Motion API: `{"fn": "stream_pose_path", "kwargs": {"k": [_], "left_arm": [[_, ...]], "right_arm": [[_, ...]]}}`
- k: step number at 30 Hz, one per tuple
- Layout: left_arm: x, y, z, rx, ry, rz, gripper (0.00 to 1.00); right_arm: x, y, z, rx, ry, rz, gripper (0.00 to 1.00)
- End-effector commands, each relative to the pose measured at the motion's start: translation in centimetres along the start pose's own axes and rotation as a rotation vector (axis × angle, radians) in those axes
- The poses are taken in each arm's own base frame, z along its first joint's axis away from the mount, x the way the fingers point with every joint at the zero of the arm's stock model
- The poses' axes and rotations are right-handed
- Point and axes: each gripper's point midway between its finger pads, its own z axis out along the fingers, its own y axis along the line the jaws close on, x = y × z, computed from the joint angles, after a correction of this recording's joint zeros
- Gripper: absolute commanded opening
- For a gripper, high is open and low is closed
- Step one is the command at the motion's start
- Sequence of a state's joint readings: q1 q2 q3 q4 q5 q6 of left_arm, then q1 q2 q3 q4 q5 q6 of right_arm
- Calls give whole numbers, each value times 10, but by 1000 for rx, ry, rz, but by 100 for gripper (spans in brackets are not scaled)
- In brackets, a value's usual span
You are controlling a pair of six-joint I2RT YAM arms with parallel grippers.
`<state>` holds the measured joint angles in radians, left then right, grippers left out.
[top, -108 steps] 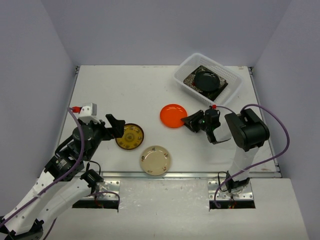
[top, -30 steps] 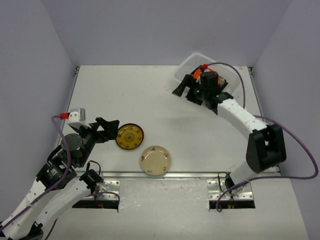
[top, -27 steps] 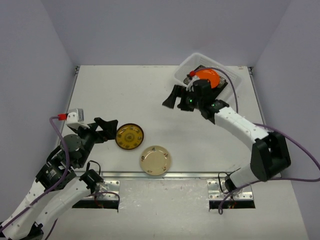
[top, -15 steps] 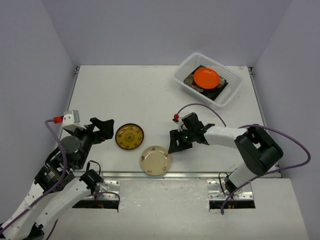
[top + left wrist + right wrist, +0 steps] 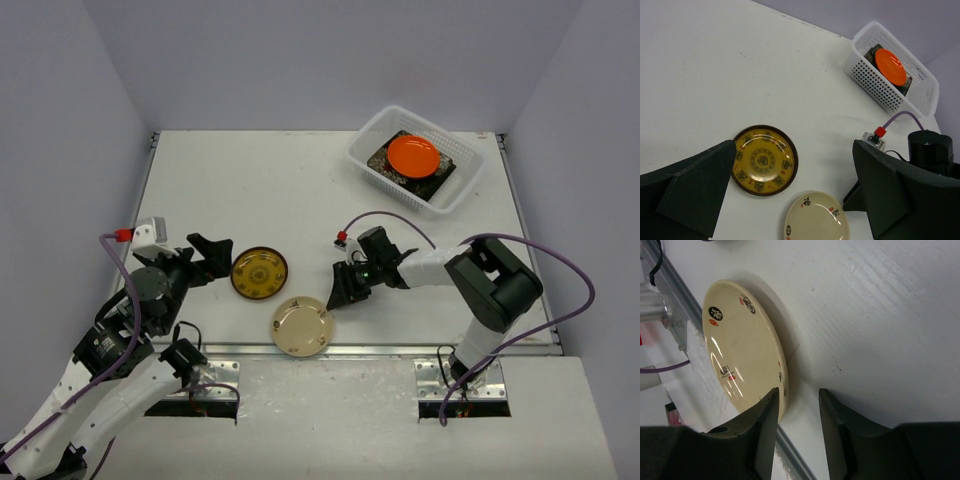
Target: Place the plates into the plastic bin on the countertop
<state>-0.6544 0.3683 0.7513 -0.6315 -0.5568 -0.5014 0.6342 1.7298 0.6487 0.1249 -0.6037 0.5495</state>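
Orange is in the bin, right arm is back on the cream plate.

Countertop [image 5: 260, 190] now has 2 loose plates. Plastic bin [image 5: 400, 187] sits at the far right corner with the orange plate [image 5: 413, 153] on top of a dark square plate [image 5: 437, 172]. The orange was out on the surface seconds ago, so that drop is done. Brown-yellow plate [image 5: 259, 272] hasn't moved. I've got the left gripper [image 5: 212, 256] just beside it, jaws wide, holding nothing. Cream plate [image 5: 303, 326] has slid a touch toward the front rail and looks tipped up in the right wrist view. Right gripper [image 5: 797, 415] left the bin wide and is now narrowed astride that rim. A gap still shows on 1 side, so I don't call it clamped. Next I'd finish the pinch; the risk is shoving the plate off the edge.
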Motion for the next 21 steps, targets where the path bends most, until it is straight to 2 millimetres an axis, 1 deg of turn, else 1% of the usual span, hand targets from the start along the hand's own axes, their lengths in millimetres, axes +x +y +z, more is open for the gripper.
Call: {"fn": "stream_pose_path", "kwargs": {"k": [1,3,5,6,8,9,11,14,18,21], "left_arm": [[-8,-7,-1,33,-26,-10,100],[-8,-8,-1,35,-27,-11,100],[-8,-8,-1,35,-27,-11,100],[-8,-8,-1,35,-27,-11,100],[-8,-8,-2,39,-27,-11,100],[-9,-8,-2,39,-27,-11,100],[-9,-8,-2,40,-27,-11,100],[-9,-9,-2,41,-28,-12,100],[-9,-8,-2,42,-29,-11,100],[-9,-8,-2,42,-29,-13,100]], "right_arm": [[25,-22,7,76,47,31,42],[20,-11,7,20,19,25,43],[22,-1,6,-39,20,31,43],[19,1,7,-46,9,33,43],[22,9,6,-94,16,40,41],[23,9,7,-89,23,37,40],[30,2,9,-37,55,28,37],[35,-3,13,-5,83,15,36],[42,-10,19,10,117,37,26],[45,-10,24,-5,140,58,16]]}}
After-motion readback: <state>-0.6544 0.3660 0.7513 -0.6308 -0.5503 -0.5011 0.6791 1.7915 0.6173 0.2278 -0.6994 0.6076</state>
